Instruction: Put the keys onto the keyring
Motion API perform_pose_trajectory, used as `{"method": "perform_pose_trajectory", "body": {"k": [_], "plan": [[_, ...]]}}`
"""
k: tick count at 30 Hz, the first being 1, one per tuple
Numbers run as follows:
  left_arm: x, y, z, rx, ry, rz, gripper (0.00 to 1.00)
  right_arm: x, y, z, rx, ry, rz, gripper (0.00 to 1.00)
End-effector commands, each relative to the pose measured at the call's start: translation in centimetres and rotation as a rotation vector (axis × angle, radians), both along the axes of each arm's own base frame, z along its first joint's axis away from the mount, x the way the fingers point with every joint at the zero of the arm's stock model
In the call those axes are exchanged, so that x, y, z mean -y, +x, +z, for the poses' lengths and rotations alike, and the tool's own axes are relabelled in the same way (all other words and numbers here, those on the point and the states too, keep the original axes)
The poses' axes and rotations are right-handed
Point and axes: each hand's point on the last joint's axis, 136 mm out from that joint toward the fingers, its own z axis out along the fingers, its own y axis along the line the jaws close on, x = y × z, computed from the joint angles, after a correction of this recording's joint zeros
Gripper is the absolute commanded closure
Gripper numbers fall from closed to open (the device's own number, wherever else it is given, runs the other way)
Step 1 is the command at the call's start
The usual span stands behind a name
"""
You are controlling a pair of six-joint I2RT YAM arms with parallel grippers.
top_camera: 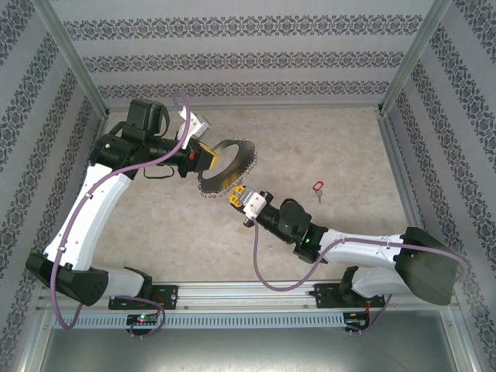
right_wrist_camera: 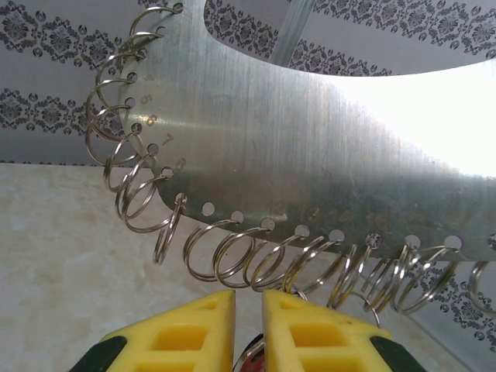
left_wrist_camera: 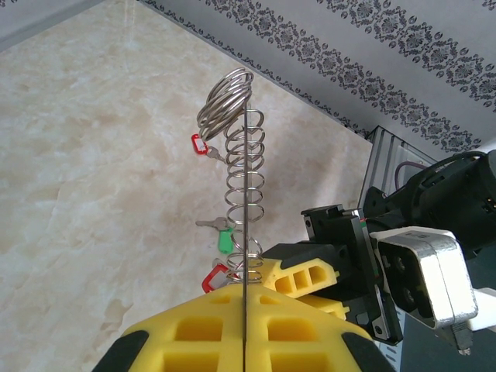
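We see the keyring (top_camera: 242, 174) held up off the table (top_camera: 349, 155), near its middle between the two arms. It is a flat grey metal hoop with a row of holes (right_wrist_camera: 208, 208) along its rim, each carrying a small split ring (right_wrist_camera: 232, 260). From the left wrist we see it edge-on as a thin upright line (left_wrist_camera: 245, 194) running down between the yellow pads. The left gripper (top_camera: 209, 157) is pressed together on the hoop's rim (left_wrist_camera: 245, 333).

A green key (left_wrist_camera: 224, 239) shows low beside the hoop's edge, against the fringe of rings; we cannot tell whether it hangs from one. Just below it is a small red piece (left_wrist_camera: 213, 277), close to the right gripper's fingers (left_wrist_camera: 298, 275).

The right gripper (top_camera: 236, 195) sits just under the hoop's lower rim. Its yellow jaws (right_wrist_camera: 248, 325) stand almost together with a narrow slit between them, and we cannot tell whether they pinch anything.

A red key (top_camera: 316, 187) lies on the table, well apart to the right (left_wrist_camera: 199, 145).
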Motion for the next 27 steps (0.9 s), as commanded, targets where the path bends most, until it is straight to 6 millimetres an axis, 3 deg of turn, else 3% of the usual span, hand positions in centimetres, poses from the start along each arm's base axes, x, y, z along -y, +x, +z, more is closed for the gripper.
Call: {"method": "perform_pose_trajectory", "body": {"k": [1,19,27], "plan": [[0.31,-1.02,1.59,0.038,-0.017,-0.035,0.94,0.18,-0.26,3.03,0.054,0.071,-0.009,0.82],[0.3,-0.98,1.39,0.03,-0.016,-0.03,0.94,-0.15,0.17,3.82,0.071,0.08,-0.029,0.83],[0.29,-1.01,1.55,0.037,-0.019,-0.029,0.94,-0.68,0.35,3.05,0.061,0.062,-0.034,0.83]]}}
